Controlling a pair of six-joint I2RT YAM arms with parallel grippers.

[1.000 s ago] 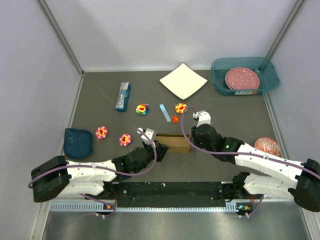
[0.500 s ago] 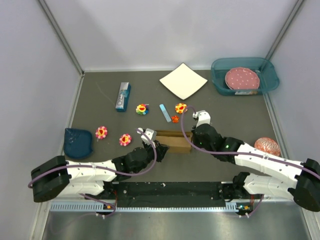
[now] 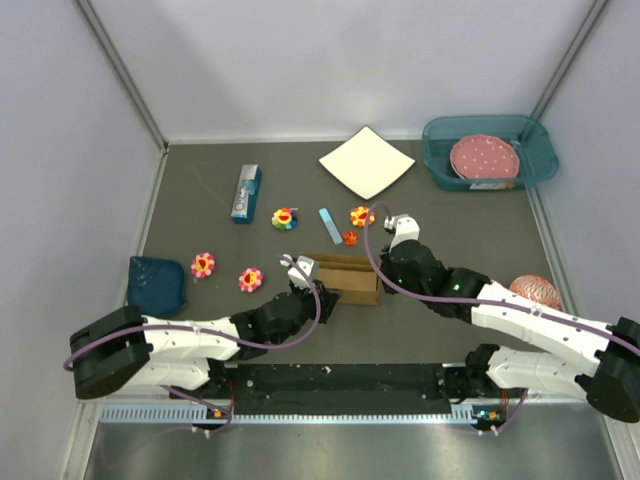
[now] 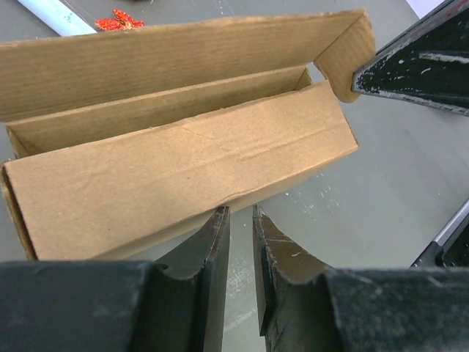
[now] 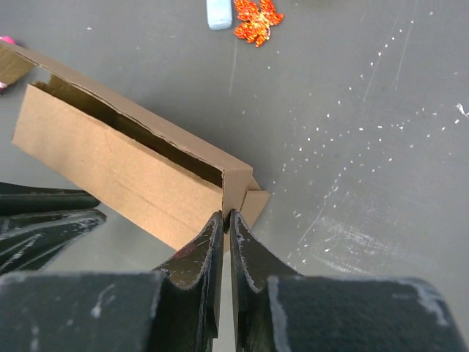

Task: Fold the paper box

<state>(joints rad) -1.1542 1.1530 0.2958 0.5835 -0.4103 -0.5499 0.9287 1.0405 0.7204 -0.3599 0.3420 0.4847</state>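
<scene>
The paper box (image 3: 347, 280) lies half-formed near the middle of the counter (image 3: 470, 215), between the two arms, with its long back flap (image 4: 168, 51) standing up and the trough open. The right gripper (image 5: 226, 217) is clamped on the thin wall at the box's right end corner, just beside a small end tab (image 5: 253, 204) that sticks out loose. The left gripper (image 4: 238, 220) has its jaws a narrow gap apart with nothing between them, tips at the lower edge of the front wall. The chief risk, as I judge it, is that the box is held at one corner only. Any pull or twist from the right could swing the whole box across the counter rather than bend a crease, since the left side pins nothing. So small a pinch may also slip off or crumple the corner. The loose tab could fold outside the wall, and a sliding box could push into the red flower piece (image 5: 255, 18) and the blue strip (image 5: 218, 13) beyond it.
</scene>
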